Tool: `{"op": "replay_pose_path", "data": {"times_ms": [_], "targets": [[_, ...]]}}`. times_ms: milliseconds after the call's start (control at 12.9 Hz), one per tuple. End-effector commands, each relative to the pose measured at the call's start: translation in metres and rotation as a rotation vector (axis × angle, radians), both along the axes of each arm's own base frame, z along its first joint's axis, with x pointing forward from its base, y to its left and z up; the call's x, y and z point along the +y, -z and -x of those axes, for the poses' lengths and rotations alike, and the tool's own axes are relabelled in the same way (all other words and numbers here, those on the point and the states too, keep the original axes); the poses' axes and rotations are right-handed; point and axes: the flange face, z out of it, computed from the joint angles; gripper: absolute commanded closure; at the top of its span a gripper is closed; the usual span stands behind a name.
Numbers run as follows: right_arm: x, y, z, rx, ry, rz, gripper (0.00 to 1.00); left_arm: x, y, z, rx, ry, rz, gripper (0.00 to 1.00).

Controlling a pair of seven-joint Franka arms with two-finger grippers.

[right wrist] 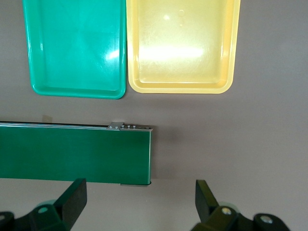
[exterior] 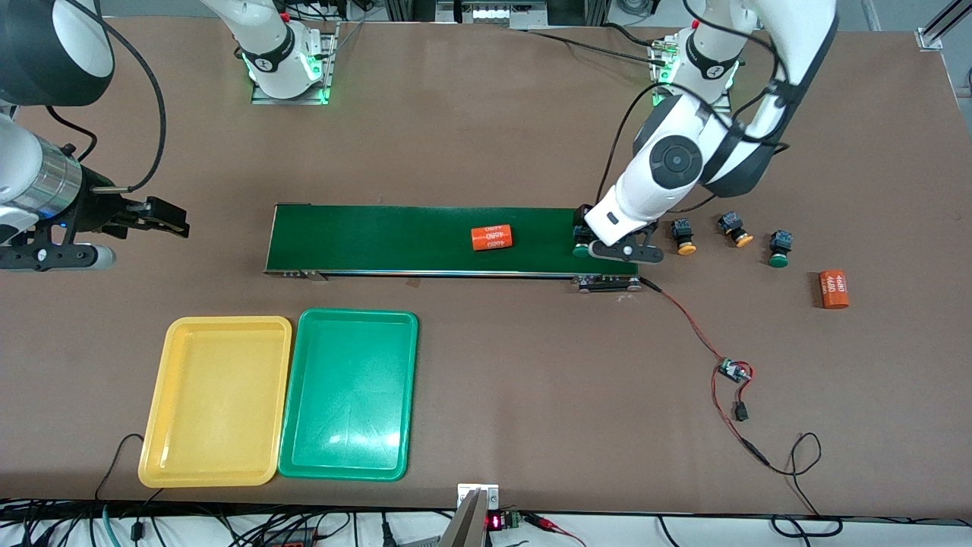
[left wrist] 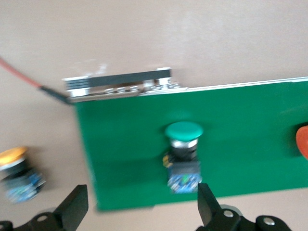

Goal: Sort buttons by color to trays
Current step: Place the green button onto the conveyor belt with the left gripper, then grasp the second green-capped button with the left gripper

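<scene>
A green button (exterior: 582, 248) (left wrist: 183, 156) lies on the dark-green belt (exterior: 380, 235) at the left arm's end. My left gripper (exterior: 611, 251) (left wrist: 141, 208) moves well above it, open, gripping nothing. Off the belt, toward the left arm's end of the table, stand two yellow buttons (exterior: 683, 236) (exterior: 735, 228) and another green button (exterior: 779, 249). One yellow button (left wrist: 17, 173) shows in the left wrist view. The yellow tray (exterior: 216, 395) (right wrist: 183, 45) and green tray (exterior: 349, 395) (right wrist: 74, 48) lie side by side, nearer the front camera. My right gripper (exterior: 176, 220) (right wrist: 139, 202) waits open off the belt's right-arm end.
One orange cylinder (exterior: 491, 238) lies on the belt's middle; another (exterior: 834, 289) lies on the table at the left arm's end. A red-and-black wire with a small circuit board (exterior: 733, 371) runs from the belt's end toward the front camera.
</scene>
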Motion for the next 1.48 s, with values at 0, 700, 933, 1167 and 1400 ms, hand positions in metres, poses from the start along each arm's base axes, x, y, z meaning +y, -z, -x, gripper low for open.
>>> {"op": "replay_pose_path", "data": {"times_ms": [0, 700, 933, 1167, 1400], "targets": [[0.001, 0.0, 0.003, 0.007, -0.02, 0.01, 0.0, 0.052, -0.029, -0.026, 0.044, -0.083, -0.049, 0.0], [-0.006, 0.004, 0.004, 0.018, -0.005, 0.012, 0.0, 0.327, 0.038, -0.039, 0.161, 0.045, -0.061, 0.0], [-0.003, 0.004, 0.004, 0.016, -0.01, 0.012, 0.0, 0.365, 0.08, -0.01, 0.131, 0.098, -0.136, 0.0], [-0.004, 0.005, 0.004, 0.018, -0.01, 0.012, 0.0, 0.393, 0.12, 0.011, 0.068, 0.144, -0.13, 0.0], [-0.004, 0.005, 0.004, 0.018, -0.01, 0.012, 0.0, 0.401, 0.144, 0.026, 0.073, 0.133, -0.122, 0.0]]}}
